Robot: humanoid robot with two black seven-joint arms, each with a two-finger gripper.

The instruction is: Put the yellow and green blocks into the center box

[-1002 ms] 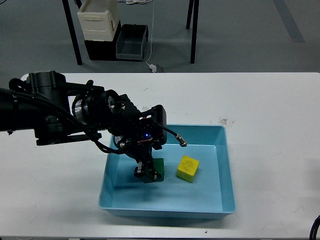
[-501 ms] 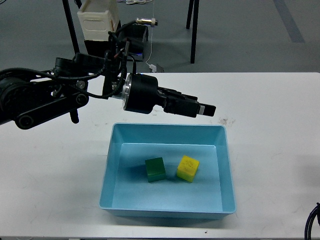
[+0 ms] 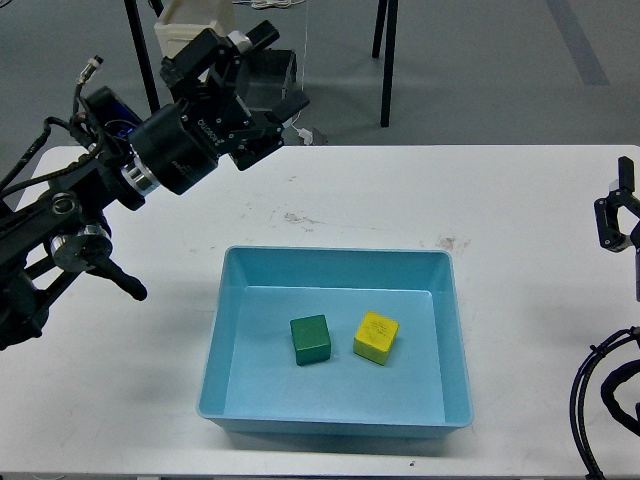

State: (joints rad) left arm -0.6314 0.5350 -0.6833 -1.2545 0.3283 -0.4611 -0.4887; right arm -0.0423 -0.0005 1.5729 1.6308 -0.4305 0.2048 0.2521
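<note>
A green block and a yellow block lie side by side on the floor of the light blue box at the middle of the white table. They are close together but apart. My left gripper is raised high over the table's far left edge, well clear of the box. Its fingers look spread and hold nothing. My right gripper only peeks in at the right edge, and its fingers cannot be told apart.
Beyond the table's far edge stand a white container, a grey bin and dark table legs. Black cables hang at the lower right. The left arm's body spans the table's left side.
My left gripper let go of the green block in the box, then rose and swung back to the far left. The right gripper has come into view at the right edge.
</note>
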